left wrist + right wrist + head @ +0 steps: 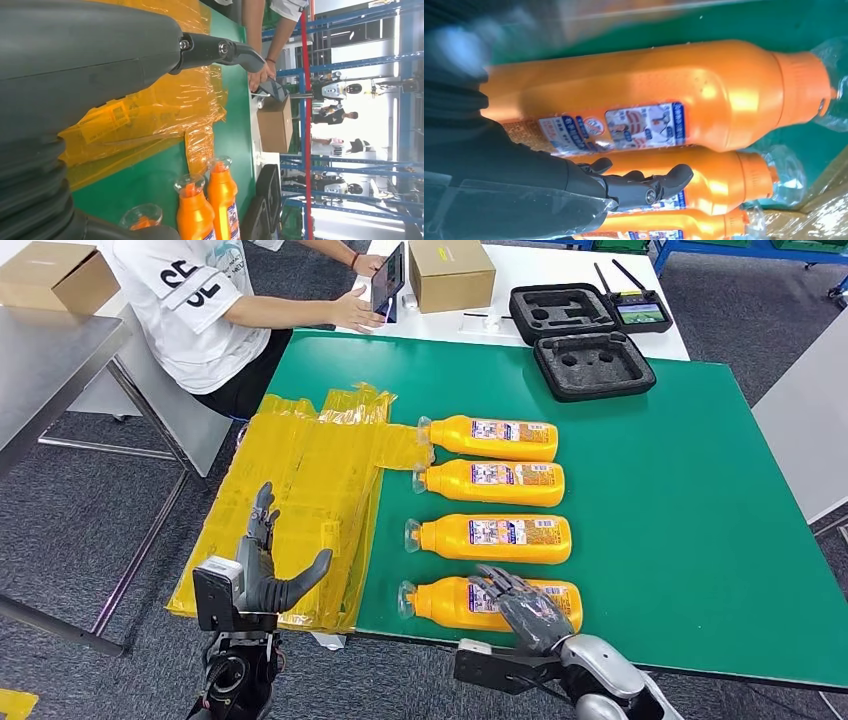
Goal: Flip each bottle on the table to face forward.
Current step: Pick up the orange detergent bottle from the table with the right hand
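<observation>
Several orange bottles with clear caps lie side by side on the green table (pixel 680 490), caps pointing left, printed labels up. My right hand (pixel 525 605) lies with its fingers spread over the label end of the nearest bottle (pixel 450 602), not closed around it. In the right wrist view, the dark fingers (pixel 644 187) hover beside that bottle (pixel 704 95), with the second bottle (pixel 724 177) beyond. The second bottle (pixel 495 538), third (pixel 490 483) and farthest (pixel 490 438) lie untouched. My left hand (pixel 265 565) is open and empty over the yellow sheets.
Crumpled yellow plastic sheets (pixel 300 500) hang over the table's left edge. An open black foam case (pixel 590 365) and a cardboard box (pixel 452 272) sit at the back. A seated person (pixel 210 310) holds a tablet (pixel 388 280). A grey table (pixel 50 350) stands to the left.
</observation>
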Controlling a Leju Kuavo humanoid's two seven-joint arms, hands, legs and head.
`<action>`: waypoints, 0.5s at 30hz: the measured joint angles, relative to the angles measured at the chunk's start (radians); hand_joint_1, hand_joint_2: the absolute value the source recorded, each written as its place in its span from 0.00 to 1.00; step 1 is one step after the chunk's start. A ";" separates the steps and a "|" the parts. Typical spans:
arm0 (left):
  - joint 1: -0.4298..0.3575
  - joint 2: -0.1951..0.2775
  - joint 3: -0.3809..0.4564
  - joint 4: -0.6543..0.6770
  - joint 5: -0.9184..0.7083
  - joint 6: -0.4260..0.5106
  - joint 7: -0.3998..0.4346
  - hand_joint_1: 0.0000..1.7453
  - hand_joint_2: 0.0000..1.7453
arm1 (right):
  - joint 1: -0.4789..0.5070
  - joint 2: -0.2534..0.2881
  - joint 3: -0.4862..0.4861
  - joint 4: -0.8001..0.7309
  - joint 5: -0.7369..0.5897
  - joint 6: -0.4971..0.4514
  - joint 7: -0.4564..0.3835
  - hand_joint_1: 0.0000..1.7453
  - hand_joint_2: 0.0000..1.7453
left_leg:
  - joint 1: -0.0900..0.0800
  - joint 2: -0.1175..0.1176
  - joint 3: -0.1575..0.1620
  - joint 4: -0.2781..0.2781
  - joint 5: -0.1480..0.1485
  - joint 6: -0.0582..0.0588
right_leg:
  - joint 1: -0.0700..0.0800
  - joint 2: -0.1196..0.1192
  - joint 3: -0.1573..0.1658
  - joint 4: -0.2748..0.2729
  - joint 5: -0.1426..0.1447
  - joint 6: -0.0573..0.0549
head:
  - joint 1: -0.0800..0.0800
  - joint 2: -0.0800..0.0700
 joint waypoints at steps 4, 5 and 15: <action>-0.003 -0.003 0.000 0.000 0.001 -0.002 0.006 0.00 1.00 | 0.001 -0.008 -0.022 0.000 -0.012 0.003 0.000 0.00 1.00 | 0.000 0.000 0.000 0.000 0.000 0.000 | 0.000 0.000 0.000 0.000 0.000 0.000 | 0.000 0.000; -0.003 -0.004 0.000 0.000 0.002 -0.003 0.006 0.00 1.00 | 0.002 -0.009 -0.027 0.000 -0.012 0.003 0.000 0.00 1.00 | 0.000 0.000 0.000 0.000 0.000 0.000 | 0.000 0.000 0.000 0.000 0.000 0.000 | 0.000 0.000; 0.025 -0.005 0.001 -0.005 0.004 0.014 0.001 0.00 1.00 | 0.013 -0.025 -0.057 0.010 -0.007 0.002 -0.036 0.00 1.00 | 0.000 0.000 -0.001 0.000 0.000 0.000 | 0.000 0.000 0.000 0.000 0.000 0.000 | 0.000 0.000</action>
